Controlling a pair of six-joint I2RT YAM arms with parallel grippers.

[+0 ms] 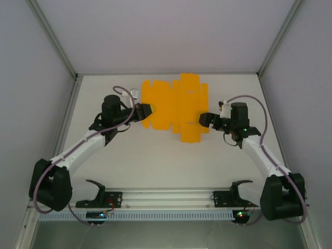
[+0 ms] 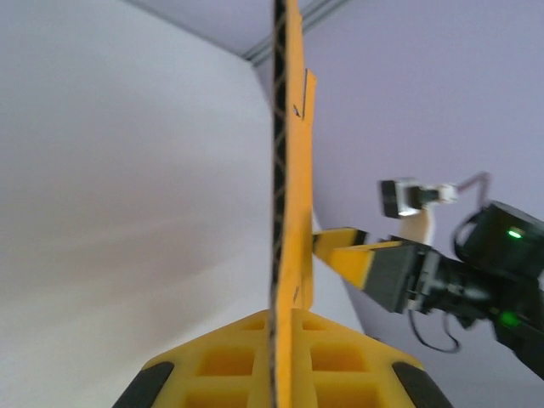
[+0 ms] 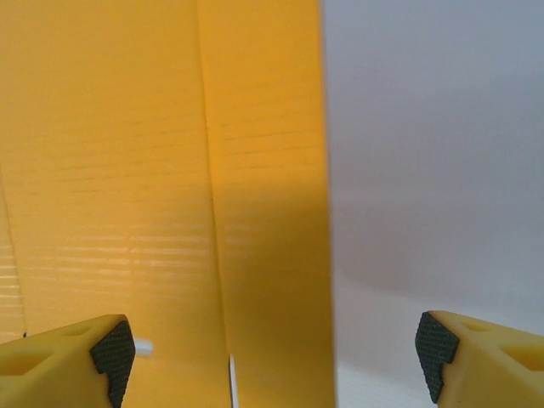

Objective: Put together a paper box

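The paper box is a flat orange-yellow die-cut sheet with flaps, held up above the table at the back centre. My left gripper is shut on the sheet's left edge. In the left wrist view the sheet runs edge-on between the yellow fingers, pinched at the gripper. My right gripper stands open at the sheet's right edge. In the right wrist view the sheet spreads flat beyond the gripper, whose fingertips are wide apart and touch nothing.
The white table is walled on three sides, with metal posts at the back corners. A rail runs along the near edge between the arm bases. The right arm's fingers show in the left wrist view beyond the sheet.
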